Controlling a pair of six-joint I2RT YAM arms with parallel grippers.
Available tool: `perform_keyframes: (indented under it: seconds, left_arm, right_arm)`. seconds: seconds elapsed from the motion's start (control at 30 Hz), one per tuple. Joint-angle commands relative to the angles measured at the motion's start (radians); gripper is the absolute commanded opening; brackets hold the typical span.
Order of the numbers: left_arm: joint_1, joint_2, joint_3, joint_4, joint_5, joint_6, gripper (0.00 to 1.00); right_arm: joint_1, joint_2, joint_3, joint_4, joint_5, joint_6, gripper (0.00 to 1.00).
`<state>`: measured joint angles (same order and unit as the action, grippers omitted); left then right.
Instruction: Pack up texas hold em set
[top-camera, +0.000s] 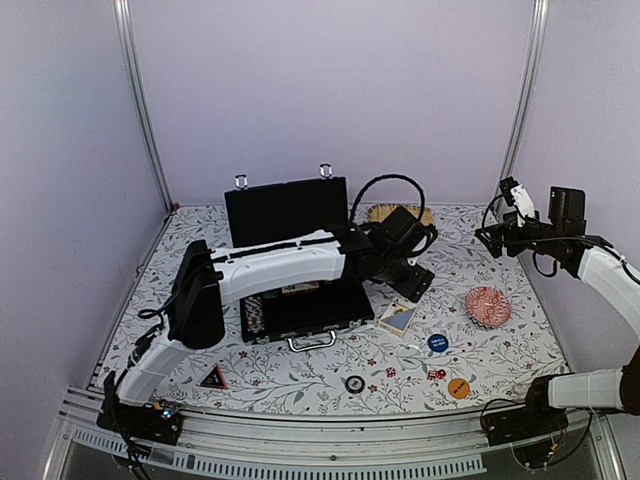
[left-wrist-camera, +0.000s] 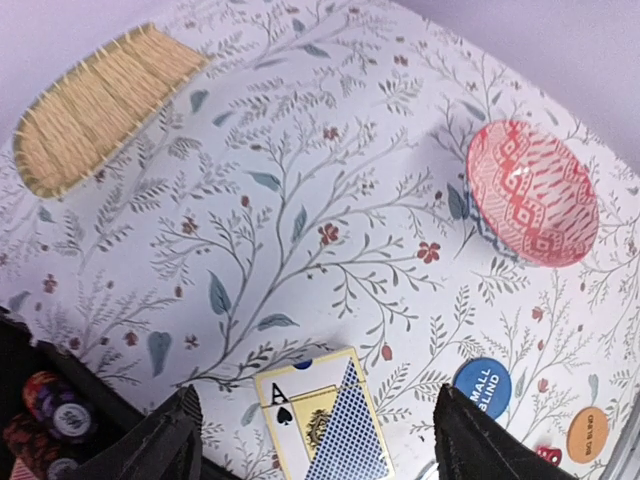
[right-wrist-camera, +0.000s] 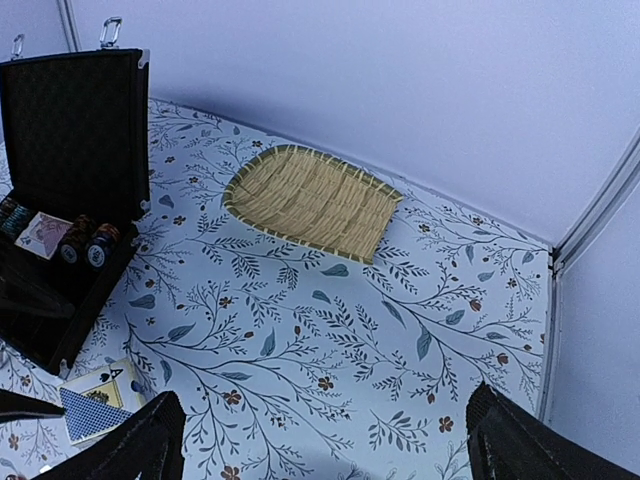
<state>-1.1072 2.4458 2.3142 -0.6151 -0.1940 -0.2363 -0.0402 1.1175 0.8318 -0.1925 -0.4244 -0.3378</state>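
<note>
Left of the left gripper's (left-wrist-camera: 317, 440) spread fingers, chips (left-wrist-camera: 55, 420) sit in the open briefcase (top-camera: 285, 210). The card deck (left-wrist-camera: 318, 410) lies untouched between the fingers, apparently lined up for a pinch, its ace marked "A". Right of them, a blue disc (left-wrist-camera: 482, 387) reads "SMALL BLIND". The right gripper (right-wrist-camera: 325, 425) gapes wide, holding nothing.

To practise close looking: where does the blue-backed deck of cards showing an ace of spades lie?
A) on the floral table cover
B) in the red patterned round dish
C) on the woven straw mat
A: the blue-backed card deck lies on the floral table cover beside the open black case.
</note>
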Motion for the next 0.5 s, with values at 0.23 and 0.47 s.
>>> perform_keyframes:
  seconds: [0.23, 0.47]
  left_arm:
    - [-0.017, 0.160, 0.050, -0.107, 0.062, -0.126, 0.88]
    - [-0.017, 0.203, 0.048, -0.118, 0.085, -0.121, 0.85]
  right_arm:
    - [-0.002, -0.006, -0.005, 0.025, 0.000, -0.037, 1.00]
    - [-0.002, 0.008, -0.006, 0.021, -0.021, -0.044, 1.00]
